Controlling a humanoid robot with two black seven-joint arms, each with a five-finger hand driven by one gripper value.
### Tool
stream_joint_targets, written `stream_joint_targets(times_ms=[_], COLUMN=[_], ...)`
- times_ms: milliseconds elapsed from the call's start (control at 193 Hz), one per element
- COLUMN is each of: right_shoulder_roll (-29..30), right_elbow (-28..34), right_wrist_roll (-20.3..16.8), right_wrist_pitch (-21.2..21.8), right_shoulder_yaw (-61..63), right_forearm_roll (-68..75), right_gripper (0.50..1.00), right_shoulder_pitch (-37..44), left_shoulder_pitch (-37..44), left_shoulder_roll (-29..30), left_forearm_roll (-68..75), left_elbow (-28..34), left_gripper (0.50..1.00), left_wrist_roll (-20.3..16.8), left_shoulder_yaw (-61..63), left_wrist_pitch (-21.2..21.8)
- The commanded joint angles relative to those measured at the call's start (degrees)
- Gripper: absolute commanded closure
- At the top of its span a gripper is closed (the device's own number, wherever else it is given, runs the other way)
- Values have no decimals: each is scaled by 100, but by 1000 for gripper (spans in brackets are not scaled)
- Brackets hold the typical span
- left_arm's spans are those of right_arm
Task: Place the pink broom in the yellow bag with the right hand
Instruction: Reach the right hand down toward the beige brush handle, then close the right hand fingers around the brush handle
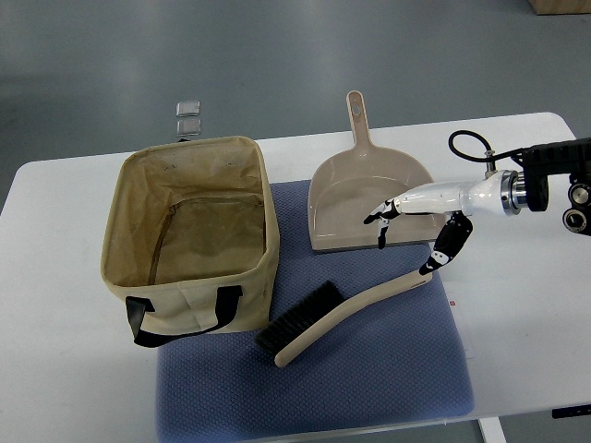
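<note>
The pink broom (346, 314) lies on the blue mat, its dark bristles at the lower left and its handle end pointing up to the right. The yellow bag (189, 235) stands open on the left, with black handles on its near side. My right hand (417, 233) reaches in from the right and hovers over the broom's handle end and the dustpan's front edge. Its fingers are spread and hold nothing; the thumb tip is close above the handle end. The left arm is out of view.
A pink dustpan (369, 189) lies on the mat behind the broom, handle pointing away. The blue mat (369, 378) covers the middle of the white table (517, 305). Small clear objects (189, 118) sit beyond the bag.
</note>
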Motion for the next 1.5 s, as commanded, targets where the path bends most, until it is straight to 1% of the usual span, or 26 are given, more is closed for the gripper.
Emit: stream_joint_targets(times_ms=[0, 57, 151, 229, 364, 597, 701, 971, 1117, 1205, 1355, 1428, 1496], right_shoulder_roll=[134, 187, 266, 275, 284, 389, 530, 548, 556, 583, 600, 600, 600], right_elbow=[-23, -40, -49, -49, -58, -181, -409, -445, -445, -445, -445, -445, -445], right_wrist_roll=[-193, -307, -342, -342, -351, -351, -342, -351, -351, -351, -351, -360, -421], right_wrist_pitch=[-356, -567, -901, -1041, -1235, -1261, -1296, -1402, -1402, -1402, -1402, -1402, -1402], right_shoulder_yaw=[0, 0, 8, 8, 8, 26, 26, 193, 202, 202, 202, 202, 237], right_forearm_roll=[-105, -220, -483, -729, -879, -888, -897, -1046, -1257, -1318, -1318, -1318, -1318], right_gripper=[570, 570, 570, 570, 570, 572, 572, 579, 599, 628, 638, 662, 671], right_shoulder_pitch=[-245, -394, -614, -790, -861, -931, -966, -1115, -1177, -1195, -1195, -1195, -1195], left_shoulder_pitch=[0, 0, 0, 0, 0, 0, 0, 0, 0, 0, 0, 0, 0], left_shoulder_roll=[0, 0, 0, 0, 0, 0, 0, 0, 0, 0, 0, 0, 0], left_forearm_roll=[0, 0, 0, 0, 0, 0, 0, 0, 0, 0, 0, 0, 0], left_elbow=[0, 0, 0, 0, 0, 0, 0, 0, 0, 0, 0, 0, 0], left_gripper=[500, 500, 500, 500, 500, 500, 500, 500, 500, 500, 500, 500, 500], left_wrist_roll=[0, 0, 0, 0, 0, 0, 0, 0, 0, 0, 0, 0, 0], left_shoulder_yaw=[0, 0, 0, 0, 0, 0, 0, 0, 0, 0, 0, 0, 0], left_wrist_pitch=[0, 0, 0, 0, 0, 0, 0, 0, 0, 0, 0, 0, 0])
